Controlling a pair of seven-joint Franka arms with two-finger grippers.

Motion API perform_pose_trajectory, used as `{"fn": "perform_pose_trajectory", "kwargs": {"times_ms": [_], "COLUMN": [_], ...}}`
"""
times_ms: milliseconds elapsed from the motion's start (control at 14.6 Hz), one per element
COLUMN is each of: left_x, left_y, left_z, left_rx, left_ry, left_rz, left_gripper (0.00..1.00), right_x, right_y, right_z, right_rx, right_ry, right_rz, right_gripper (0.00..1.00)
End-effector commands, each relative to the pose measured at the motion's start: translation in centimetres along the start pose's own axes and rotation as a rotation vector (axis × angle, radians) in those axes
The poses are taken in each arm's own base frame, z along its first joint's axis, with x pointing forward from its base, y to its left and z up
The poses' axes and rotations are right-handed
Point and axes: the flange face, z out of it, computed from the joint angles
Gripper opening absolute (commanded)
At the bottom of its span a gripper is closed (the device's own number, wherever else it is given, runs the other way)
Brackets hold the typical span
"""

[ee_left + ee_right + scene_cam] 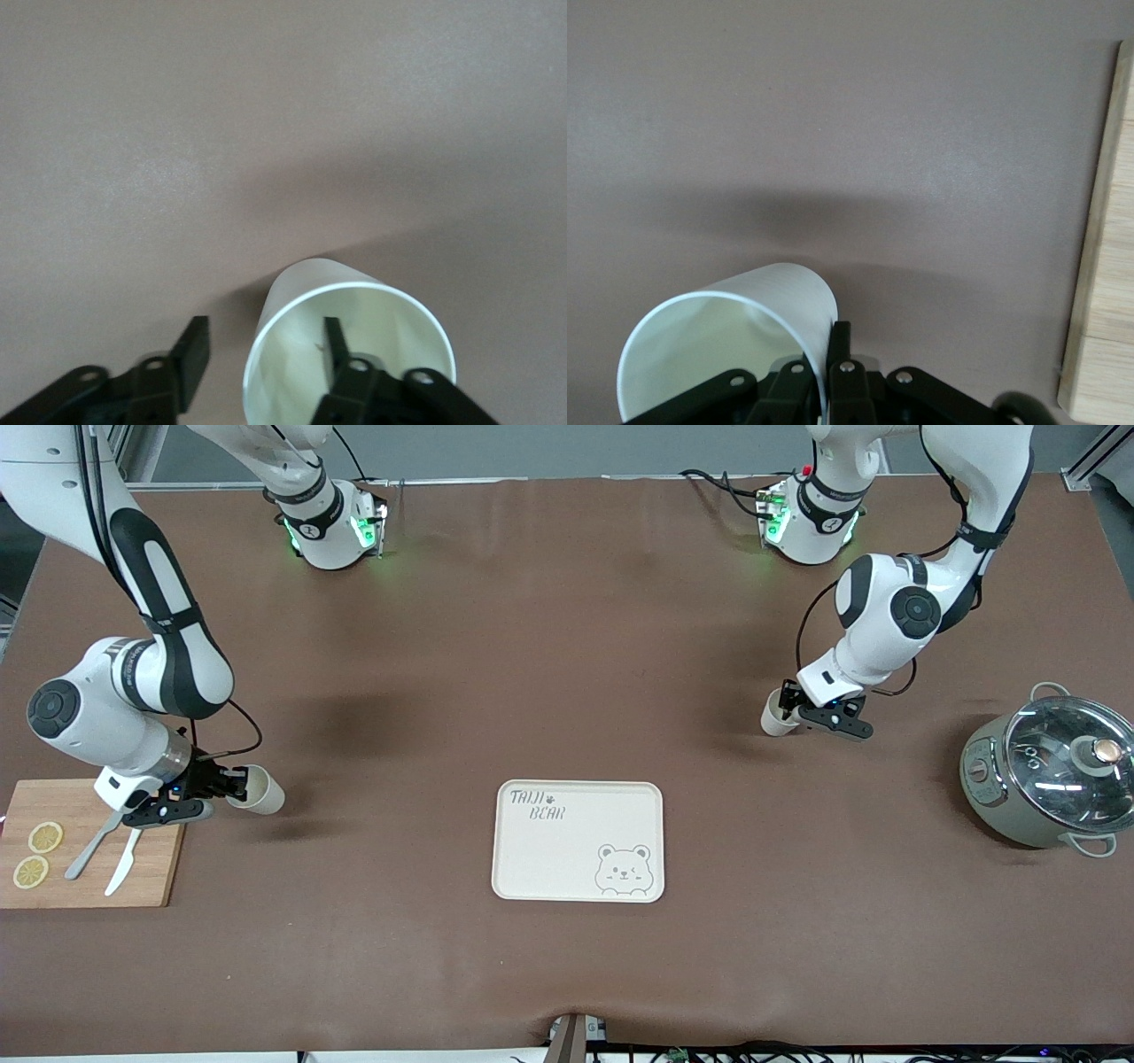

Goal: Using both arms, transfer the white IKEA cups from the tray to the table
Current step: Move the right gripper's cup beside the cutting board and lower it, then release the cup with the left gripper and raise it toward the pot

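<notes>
Two white IKEA cups are in view. My right gripper (237, 786) is shut on the rim wall of one cup (260, 791), one finger inside and one outside, holding it tilted just above the table beside the wooden board. In the right wrist view the gripper (831, 335) pinches the cup's wall (788, 292). My left gripper (791, 707) is open and straddles the wall of the other cup (778, 717), which rests on the table toward the left arm's end. In the left wrist view (264, 326) one finger is inside this cup (319, 283) and the other stands apart from its outer wall.
A cream bear-printed tray (540, 868) lies mid-table, nearer the front camera than both cups. A wooden board (151, 886) with lemon slices (44, 837) and cutlery (120, 868) lies at the right arm's end; its edge shows in the right wrist view (1107, 266). A lidded pot (1050, 779) stands at the left arm's end.
</notes>
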Motion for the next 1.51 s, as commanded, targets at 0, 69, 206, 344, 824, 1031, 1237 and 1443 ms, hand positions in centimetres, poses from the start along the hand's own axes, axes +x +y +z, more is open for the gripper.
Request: {"fn": "perform_pose_trajectory", "kwargs": {"times_ms": [0,69,206,344,824,1031,1237,1443], "left_x": [-0.1,-0.2,-0.4,-0.7,1.8,4.9,7.3,8.3], "left_y": [-0.2,-0.5,-0.5,-0.4,0.3,0.1,-1.8,-5.8], "left_z": [-0.4,-0.5,-1.2,-2.9,-11.5,-16.5,-19.9,-22.3], "left_rx": [-0.007,-0.005,-0.006,0.001,-0.048,-0.077,-0.091,-0.091], "left_ry": [0.014,0.013,-0.016,-0.051,-0.077,-0.098,-0.076,-0.021], "left_rz": [0.018,0.011,0.01,0.015,-0.063,-0.132,-0.195,-0.263], "left_gripper": [1.0,1.0,1.0,1.0,1.0,1.0,1.0,1.0], "right_x": [0.0,0.1,0.0,0.1,0.0,0.0,-0.1,-0.1], "right_y": [0.0,-0.1,0.0,0.0,0.0,-0.1,0.0,0.1], "right_z": [1.3,1.4,1.7,1.9,2.4,2.4,2.4,2.4], "right_rx": [0.013,0.014,0.015,0.012,0.012,0.011,0.011,0.01], "right_ry": [0.031,0.031,0.028,0.038,0.037,0.038,0.039,0.041], "right_rz": [0.009,0.006,0.007,0.006,0.007,0.006,0.007,0.009], "right_gripper": [0.0,0.0,0.0,0.0,0.0,0.0,0.0,0.0]}}
